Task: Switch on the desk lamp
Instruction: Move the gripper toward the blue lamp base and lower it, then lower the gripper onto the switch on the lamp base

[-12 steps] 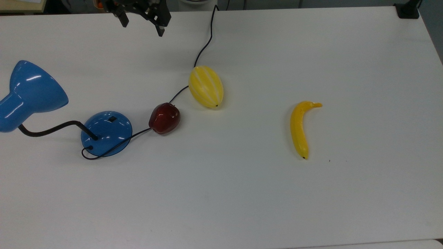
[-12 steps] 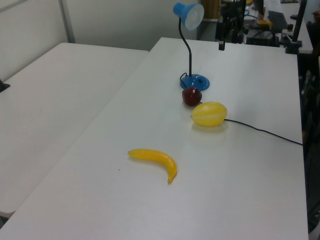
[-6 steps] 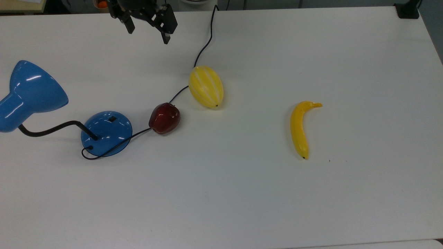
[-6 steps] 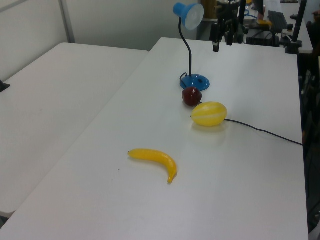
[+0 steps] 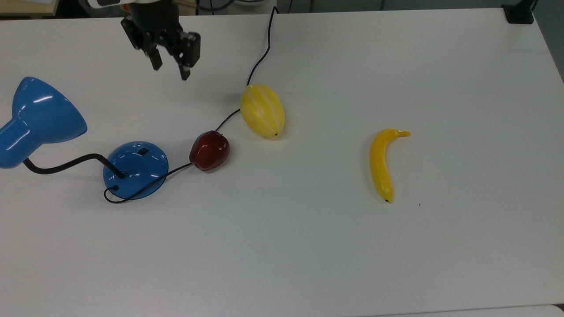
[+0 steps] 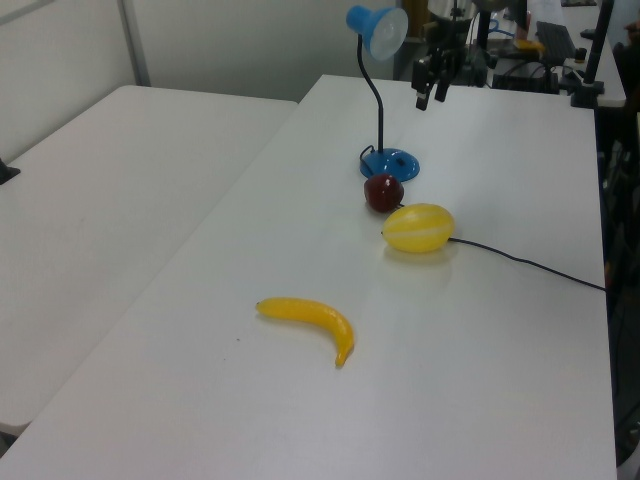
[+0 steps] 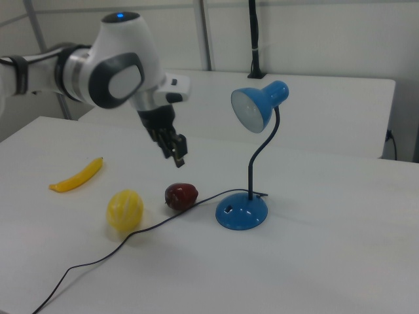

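Pincer [image 5: 169, 69], fingers apart and empty, has swung from the bench's [image 5: 396, 264] far edge toward the desk lamp [image 5: 136, 169], standing at the top view's left; its base switch [image 5: 142, 152] is unpressed, so the approach is underway

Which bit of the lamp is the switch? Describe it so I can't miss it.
Find the desk lamp at the top view's left; its round blue base sits beside the red apple. The switch is the small black rectangle on that dome.
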Controlling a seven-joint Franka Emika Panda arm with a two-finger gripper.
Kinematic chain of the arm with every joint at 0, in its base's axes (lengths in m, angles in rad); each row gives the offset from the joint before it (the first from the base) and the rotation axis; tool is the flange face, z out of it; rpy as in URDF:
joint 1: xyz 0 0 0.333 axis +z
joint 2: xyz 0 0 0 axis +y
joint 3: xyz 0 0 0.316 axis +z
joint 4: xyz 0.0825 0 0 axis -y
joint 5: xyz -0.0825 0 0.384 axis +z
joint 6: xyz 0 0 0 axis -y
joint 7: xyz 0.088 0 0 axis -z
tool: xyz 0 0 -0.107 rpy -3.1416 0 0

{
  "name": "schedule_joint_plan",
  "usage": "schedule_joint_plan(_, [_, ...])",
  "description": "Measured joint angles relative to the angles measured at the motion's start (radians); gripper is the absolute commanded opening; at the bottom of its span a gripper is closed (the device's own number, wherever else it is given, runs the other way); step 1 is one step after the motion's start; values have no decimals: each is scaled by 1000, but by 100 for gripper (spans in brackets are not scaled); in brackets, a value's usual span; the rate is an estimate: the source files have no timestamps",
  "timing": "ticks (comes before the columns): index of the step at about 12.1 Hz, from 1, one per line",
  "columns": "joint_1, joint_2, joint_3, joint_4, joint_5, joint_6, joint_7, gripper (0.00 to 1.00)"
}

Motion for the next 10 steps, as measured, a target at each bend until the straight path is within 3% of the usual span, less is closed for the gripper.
schedule_joint_plan(4, [-21,109,-31,-15,0,244,0,0])
schedule_joint_plan(10, [-81,219,-32,-14,-1,352,0,0])
